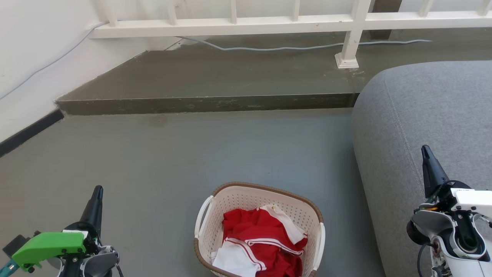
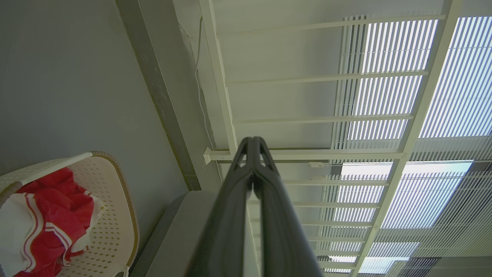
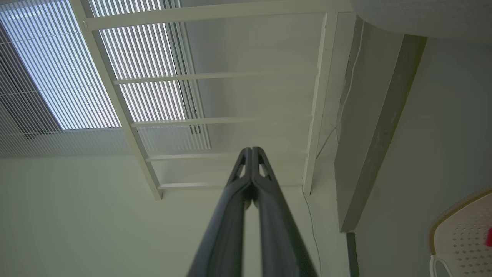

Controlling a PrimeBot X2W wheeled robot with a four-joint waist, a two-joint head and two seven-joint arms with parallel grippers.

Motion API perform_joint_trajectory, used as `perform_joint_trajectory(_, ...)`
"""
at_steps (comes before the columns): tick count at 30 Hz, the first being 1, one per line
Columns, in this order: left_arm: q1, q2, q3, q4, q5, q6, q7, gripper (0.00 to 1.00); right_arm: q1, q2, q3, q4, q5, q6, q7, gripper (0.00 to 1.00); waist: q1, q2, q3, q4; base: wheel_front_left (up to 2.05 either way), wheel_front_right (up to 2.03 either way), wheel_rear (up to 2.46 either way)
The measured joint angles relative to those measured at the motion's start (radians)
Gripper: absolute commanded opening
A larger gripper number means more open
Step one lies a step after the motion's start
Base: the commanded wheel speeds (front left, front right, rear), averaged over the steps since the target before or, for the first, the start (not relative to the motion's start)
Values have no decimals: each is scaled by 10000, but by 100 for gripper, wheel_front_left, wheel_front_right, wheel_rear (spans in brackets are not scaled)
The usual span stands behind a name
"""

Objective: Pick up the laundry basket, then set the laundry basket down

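Note:
The laundry basket [image 1: 246,204] is cream-white perforated plastic with a brown woven-look rim and white side loop handles. It stands on the grey floor at the bottom middle of the head view, holding red and white clothes [image 1: 261,242]. My left gripper [image 1: 98,191] is shut and empty, well to the basket's left. My right gripper [image 1: 425,151] is shut and empty, off to the basket's right, in front of the sofa. The left wrist view has the basket [image 2: 115,215] at its lower left, apart from the shut left gripper [image 2: 253,140]. A corner of the basket [image 3: 461,234] sits at the right wrist view's lower right, away from the shut right gripper [image 3: 251,150].
A grey sofa [image 1: 423,115] bulks at the right, close to the basket. A raised concrete step [image 1: 207,102] crosses the floor ahead, with a white railing [image 1: 269,23] and a grey cable [image 1: 269,48] on it. A white wall [image 1: 30,57] closes the left side.

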Motion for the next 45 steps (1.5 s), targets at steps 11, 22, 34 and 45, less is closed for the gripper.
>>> perform_joint_trajectory(11,0,-2,0,0,0,0,0,0,0,0,0,0,0,0,0,0,0,0,0,0,0,0,0)
perform_joint_trajectory(22,0,-2,0,0,0,0,0,0,0,2,0,0,0,0,0,0,0,0,0,0,0,0,0)
perform_joint_trajectory(34,360,-194,-94,370,0,6,-52,100,388,205,199,355,-2,-15,-109,100,0,0,8,1,0,0,0)
perform_joint_trajectory(45,358,-180,-184,-40,270,6,-326,100,383,194,798,69,-451,-15,-522,100,0,0,44,-8,0,0,0)
